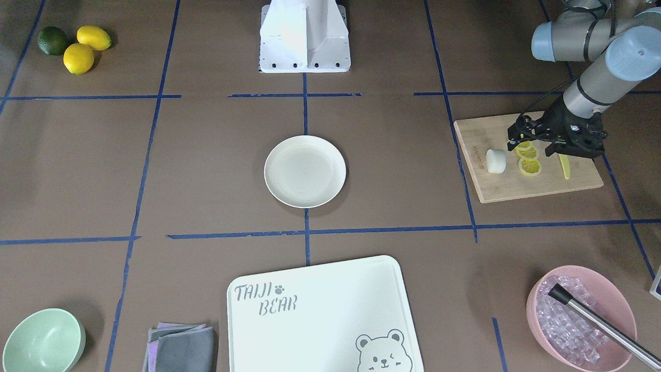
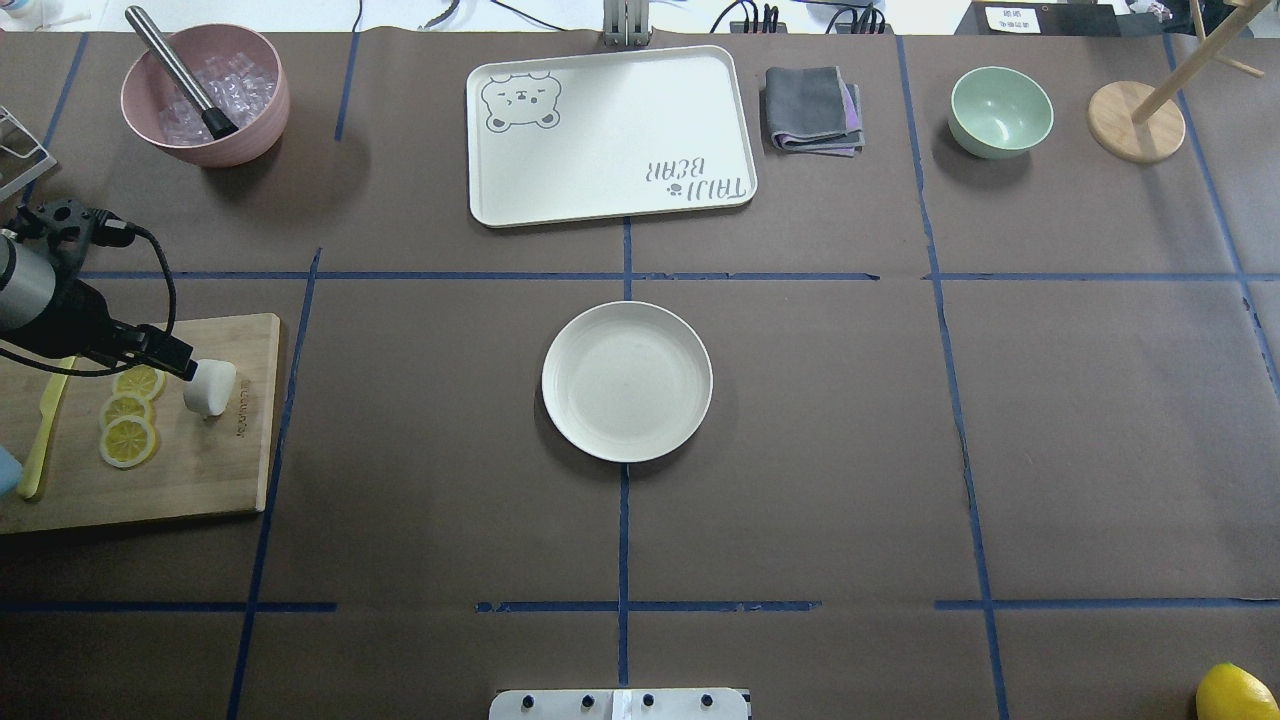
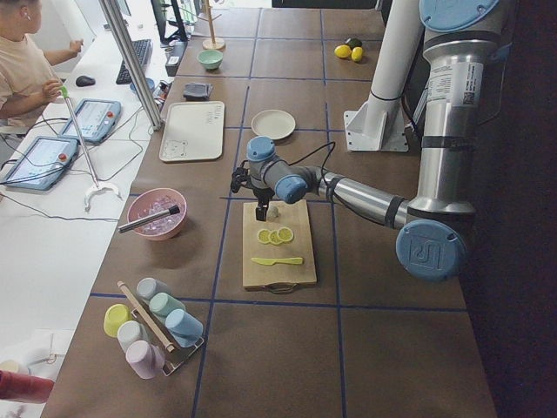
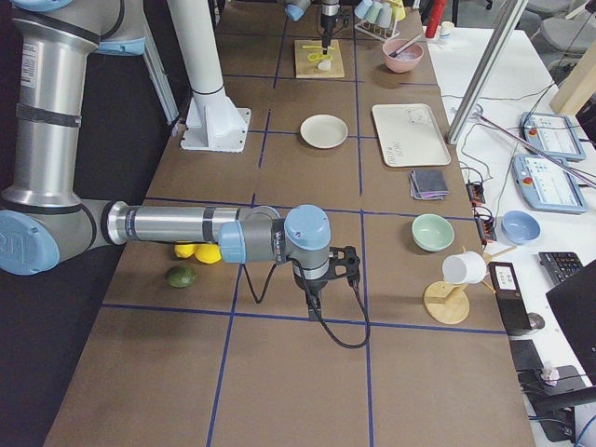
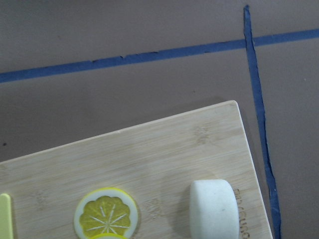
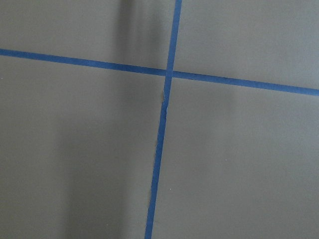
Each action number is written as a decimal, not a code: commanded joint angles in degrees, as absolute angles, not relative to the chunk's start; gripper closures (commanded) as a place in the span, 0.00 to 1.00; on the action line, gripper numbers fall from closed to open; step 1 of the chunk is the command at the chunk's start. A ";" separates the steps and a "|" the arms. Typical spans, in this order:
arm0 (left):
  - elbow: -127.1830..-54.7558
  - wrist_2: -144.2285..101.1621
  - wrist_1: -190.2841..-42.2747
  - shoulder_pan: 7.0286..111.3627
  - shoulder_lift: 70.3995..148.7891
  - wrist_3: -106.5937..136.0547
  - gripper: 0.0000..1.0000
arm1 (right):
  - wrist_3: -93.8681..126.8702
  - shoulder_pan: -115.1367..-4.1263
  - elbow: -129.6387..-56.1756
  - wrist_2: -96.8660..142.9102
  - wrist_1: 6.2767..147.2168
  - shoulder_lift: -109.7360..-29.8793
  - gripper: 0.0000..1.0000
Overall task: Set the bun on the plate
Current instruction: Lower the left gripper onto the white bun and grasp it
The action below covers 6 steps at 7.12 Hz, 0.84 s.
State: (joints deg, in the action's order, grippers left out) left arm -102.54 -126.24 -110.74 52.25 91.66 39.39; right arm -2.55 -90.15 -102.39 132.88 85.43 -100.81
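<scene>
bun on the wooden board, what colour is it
The bun is plain white with no pattern; the left wrist-mounted view shows it best.

Light was even, from overhead; soft shadows lay beside the plate (image 2: 627,381) and pink bowl (image 2: 255,125); wrist views were slightly soft.

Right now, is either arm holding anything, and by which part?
Nothing is held. The bun lies free on the board, and the left gripper hangs near it. The right gripper hangs empty over the table.

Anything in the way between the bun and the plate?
Nothing visible. The bun sits on the wooden cutting board beside the lemon slices; only bare table lies between that board and the plate.
</scene>
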 commanded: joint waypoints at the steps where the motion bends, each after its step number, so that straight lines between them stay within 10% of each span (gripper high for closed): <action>1: -99.94 -126.12 -110.83 50.54 93.51 39.46 0.00 | -2.55 -90.18 -102.22 132.89 85.43 -100.81 0.00; 6: -97.38 -125.51 -110.74 47.46 95.44 40.08 0.08 | -2.64 -90.18 -102.30 132.89 85.34 -100.81 0.00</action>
State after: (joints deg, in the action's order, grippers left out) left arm -97.51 -125.97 -110.75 47.74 95.02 40.09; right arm -2.62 -90.16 -102.29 132.89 85.35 -100.81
